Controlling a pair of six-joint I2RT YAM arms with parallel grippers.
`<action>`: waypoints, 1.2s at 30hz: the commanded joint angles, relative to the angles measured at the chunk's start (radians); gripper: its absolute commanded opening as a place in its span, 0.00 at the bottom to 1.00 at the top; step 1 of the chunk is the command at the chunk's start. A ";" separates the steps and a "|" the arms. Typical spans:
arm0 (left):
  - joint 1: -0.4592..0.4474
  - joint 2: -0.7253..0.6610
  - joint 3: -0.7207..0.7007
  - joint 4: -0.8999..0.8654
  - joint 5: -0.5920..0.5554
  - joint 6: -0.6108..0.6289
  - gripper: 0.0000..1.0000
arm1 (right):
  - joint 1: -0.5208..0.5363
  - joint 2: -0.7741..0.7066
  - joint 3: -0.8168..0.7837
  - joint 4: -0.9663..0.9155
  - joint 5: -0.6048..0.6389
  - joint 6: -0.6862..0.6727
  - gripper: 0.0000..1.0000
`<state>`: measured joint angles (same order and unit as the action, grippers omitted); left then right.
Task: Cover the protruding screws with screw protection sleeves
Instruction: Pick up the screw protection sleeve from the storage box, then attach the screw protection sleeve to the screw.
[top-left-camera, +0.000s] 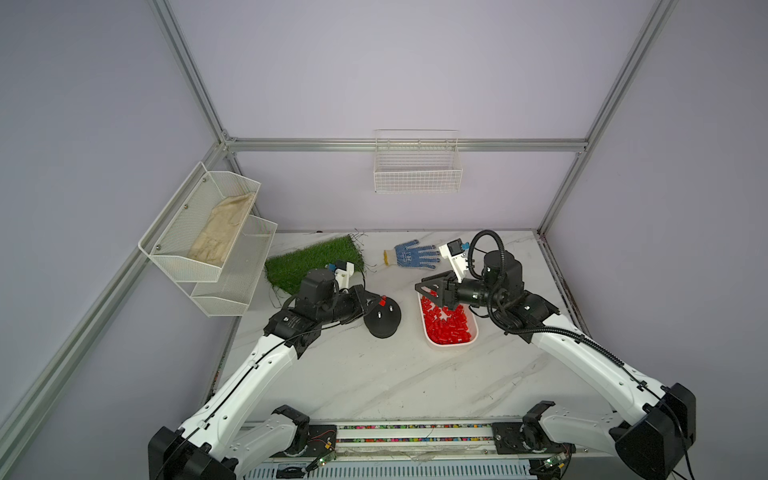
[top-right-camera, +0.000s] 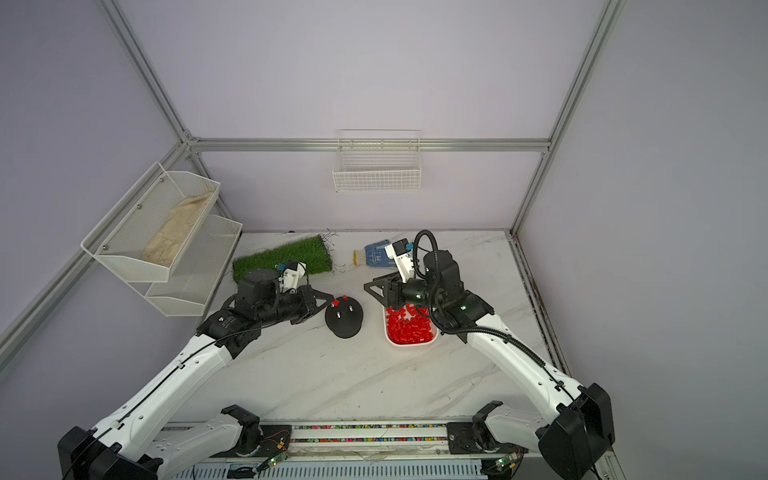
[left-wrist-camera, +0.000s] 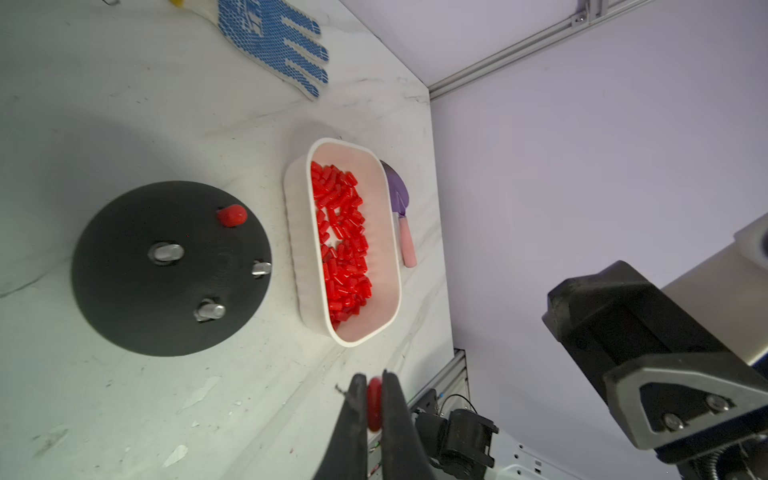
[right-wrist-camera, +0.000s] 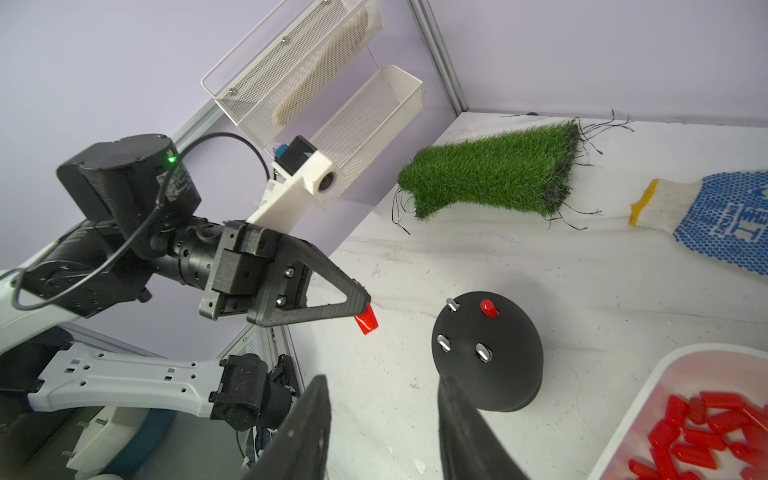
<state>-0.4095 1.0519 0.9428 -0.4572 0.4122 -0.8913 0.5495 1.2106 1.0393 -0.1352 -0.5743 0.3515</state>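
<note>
- One of the four protruding screws (left-wrist-camera: 166, 252) on the black dome base (left-wrist-camera: 124, 291) wears a red sleeve (left-wrist-camera: 232, 215); three stand bare.
- The left gripper (left-wrist-camera: 373, 380) pinches a second sleeve (right-wrist-camera: 365, 322) near the base, apparently bound for the next stud.
- The right gripper (right-wrist-camera: 382, 378) hangs with jaws apart and empty over the white tray (left-wrist-camera: 299, 249) of spare screw protection sleeves (left-wrist-camera: 340, 241).

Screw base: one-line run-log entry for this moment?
left end effector: shut on red sleeve | right end effector: open, empty | black base: one capped screw, three bare screws
</note>
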 joint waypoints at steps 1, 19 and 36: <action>0.007 -0.016 0.075 -0.111 -0.103 0.085 0.08 | 0.020 -0.012 -0.020 -0.018 0.047 -0.045 0.44; 0.007 0.098 0.259 -0.363 -0.284 0.225 0.07 | 0.168 0.113 0.056 -0.101 0.120 -0.133 0.42; -0.003 0.230 0.322 -0.326 -0.368 0.262 0.07 | 0.185 0.101 0.030 -0.097 0.213 -0.159 0.42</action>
<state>-0.4068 1.2957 1.2644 -0.8520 0.0860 -0.6422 0.7258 1.3224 1.0737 -0.2344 -0.3977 0.2203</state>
